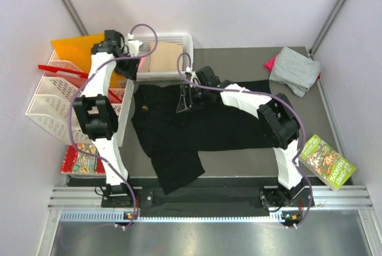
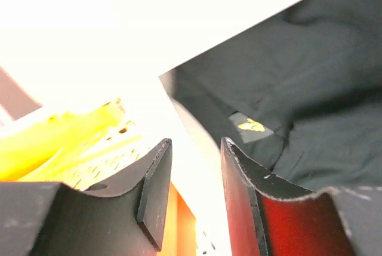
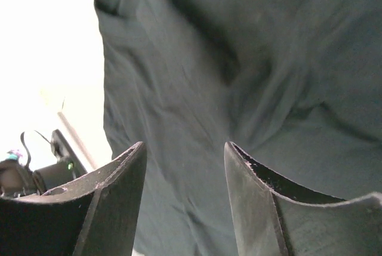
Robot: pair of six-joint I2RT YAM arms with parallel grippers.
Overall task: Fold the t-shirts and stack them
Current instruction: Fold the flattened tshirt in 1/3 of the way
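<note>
The black shirt point(image 1: 179, 133) lies unfolded and rumpled across the middle of the table point(image 1: 239, 156). Its collar end is to the left, showing a small yellow label point(image 2: 249, 126), and one part trails toward the near edge. The grey shirt point(image 1: 293, 71) sits bunched at the far right corner, on top of a pink one point(image 1: 270, 64). A tan one point(image 1: 166, 59) lies flat in the far basket point(image 1: 186, 41).

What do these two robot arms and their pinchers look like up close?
The left arm and right arm are white segments linked by chunky black joints, each trailed by a thin purple cable. The left gripper and right gripper each end in two dark, curved fingers with scuffed edges.
</note>
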